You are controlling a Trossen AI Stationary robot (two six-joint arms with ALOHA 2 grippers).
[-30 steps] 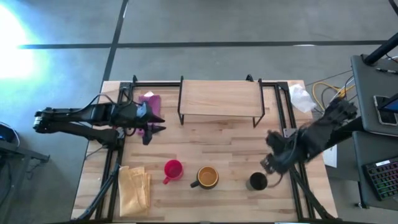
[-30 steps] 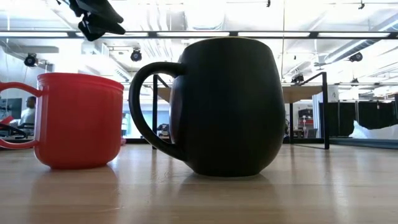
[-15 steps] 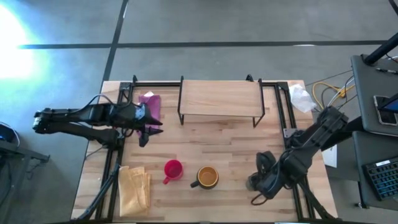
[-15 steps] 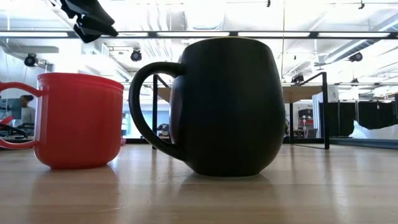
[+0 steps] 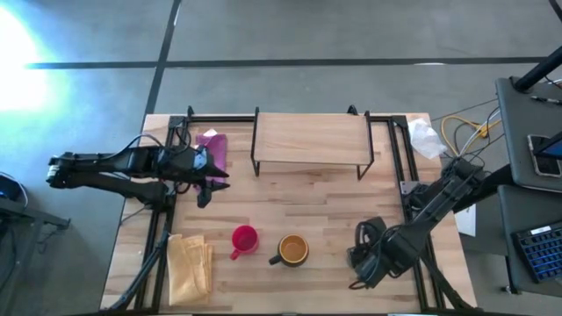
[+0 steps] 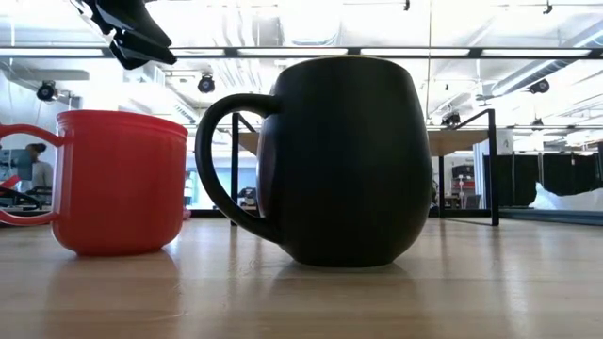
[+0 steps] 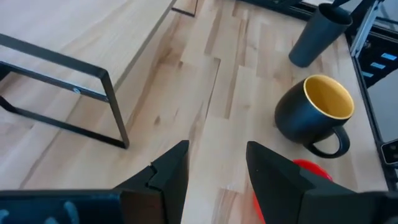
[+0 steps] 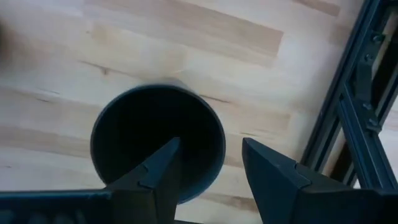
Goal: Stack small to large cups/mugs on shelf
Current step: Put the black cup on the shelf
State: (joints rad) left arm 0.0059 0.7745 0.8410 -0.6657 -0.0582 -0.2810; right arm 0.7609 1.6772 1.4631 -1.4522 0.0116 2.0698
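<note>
The plain black cup (image 8: 155, 134) stands upright on the table near its right near corner; in the high view my right gripper (image 5: 363, 261) covers it. My right gripper (image 8: 210, 140) is open and points down over the cup's mouth, one finger above the hollow and one outside the rim. The dark mug with yellow inside (image 5: 292, 250) and the red mug (image 5: 244, 239) stand to its left. The shelf (image 5: 310, 139) stands at the far side with nothing on it. My left gripper (image 5: 211, 183) hovers open near the shelf's left end.
A yellow cloth (image 5: 190, 268) lies at the near left corner, a pink cloth (image 5: 213, 143) by the shelf's left end, and a white crumpled thing (image 5: 426, 138) at the far right. A black frame rail (image 8: 348, 118) runs close beside the black cup.
My right gripper has moved toward the table's near edge and down, from beside the black cup to directly over its mouth, so that it now covers the cup in the high view. The cups have stayed where they were.
</note>
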